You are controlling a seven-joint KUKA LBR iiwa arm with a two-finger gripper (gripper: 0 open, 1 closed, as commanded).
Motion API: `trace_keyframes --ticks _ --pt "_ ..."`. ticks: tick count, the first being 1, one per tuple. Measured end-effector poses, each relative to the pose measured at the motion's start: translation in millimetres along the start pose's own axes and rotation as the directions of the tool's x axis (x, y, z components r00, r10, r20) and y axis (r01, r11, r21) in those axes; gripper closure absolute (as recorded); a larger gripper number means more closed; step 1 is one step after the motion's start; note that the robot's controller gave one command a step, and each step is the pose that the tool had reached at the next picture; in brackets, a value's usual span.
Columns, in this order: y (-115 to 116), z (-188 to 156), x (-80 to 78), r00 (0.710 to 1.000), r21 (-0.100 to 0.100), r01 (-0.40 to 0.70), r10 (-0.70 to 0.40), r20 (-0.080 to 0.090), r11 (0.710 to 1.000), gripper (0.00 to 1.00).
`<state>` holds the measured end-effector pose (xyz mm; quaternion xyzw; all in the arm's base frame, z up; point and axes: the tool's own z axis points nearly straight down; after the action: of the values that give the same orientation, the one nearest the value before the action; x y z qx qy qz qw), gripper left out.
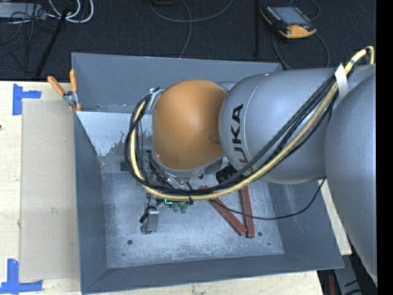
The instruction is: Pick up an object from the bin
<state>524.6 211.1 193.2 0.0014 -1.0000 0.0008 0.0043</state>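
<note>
The only loose thing plainly on view in the bin is a pair of thin reddish-brown bars [232,216]. They are joined in a V at their near end and lie on the floor of the bin [90,214], right of centre and towards the near wall. Their far ends run up under the arm.

To their left, low over the middle of the floor, sits the gripper [161,209], tucked beneath the wrist's orange cover [184,125] and its looped cables [136,158]. A small grey piece [148,219] hangs at its near-left corner, at or just above the floor. It may be part of the gripper or a thing from the bin; I cannot tell which. Nor can I tell whether the gripper is open or closed, or whether it has anything in it, because the cover and wrist hide it.

My reading is that the step in hand is the reach down to the floor, with no pick confirmed. The gripper stands beside the bars, not over them. If they are the target, the next move calls for a shift right to straddle one bar, a firm close, then a straight lift clear of the near and right walls.
</note>
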Motion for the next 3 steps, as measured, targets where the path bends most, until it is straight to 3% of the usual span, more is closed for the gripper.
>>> trace_keyframes --ticks 1,2,3 --pt "-107.4 60.5 27.4 0.993 0.003 0.121 -0.121 0.001 0.993 0.0" --pt "-125.5 100.2 -62.2 0.963 0.002 0.268 -0.268 0.012 0.963 0.0" --pt "-104.3 123.9 -77.4 0.933 0.001 0.359 -0.359 0.01 0.933 0.0"
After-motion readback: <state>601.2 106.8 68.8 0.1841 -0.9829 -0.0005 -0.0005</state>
